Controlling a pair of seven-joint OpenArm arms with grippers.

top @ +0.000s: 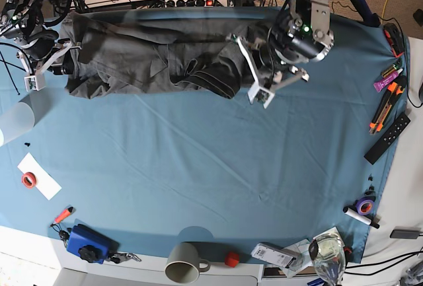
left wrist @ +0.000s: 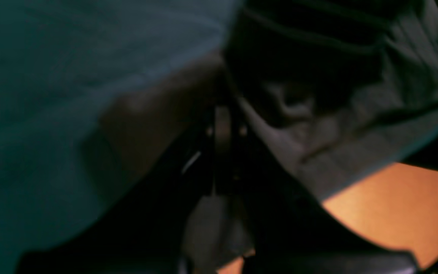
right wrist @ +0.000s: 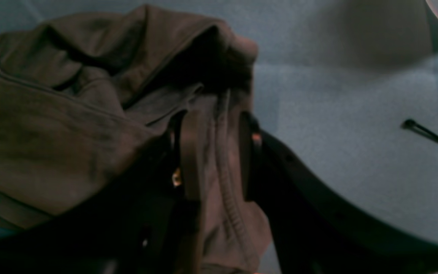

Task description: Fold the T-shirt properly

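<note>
T-shirt (top: 152,58) lies bunched in a long wrinkled band across top of desk (top: 211,167), no neat fold yet; left gripper (top: 248,68) jaws closed on its hem, right gripper (top: 63,58) jaws part open at the other end.

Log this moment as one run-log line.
shirt: stretched along far table edge | left gripper: shut on shirt | right gripper: part open at shirt | fold: not yet made

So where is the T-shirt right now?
In the base view the T-shirt lies stretched along the table's far edge, toward the upper left, between the right gripper and the left gripper.
</note>
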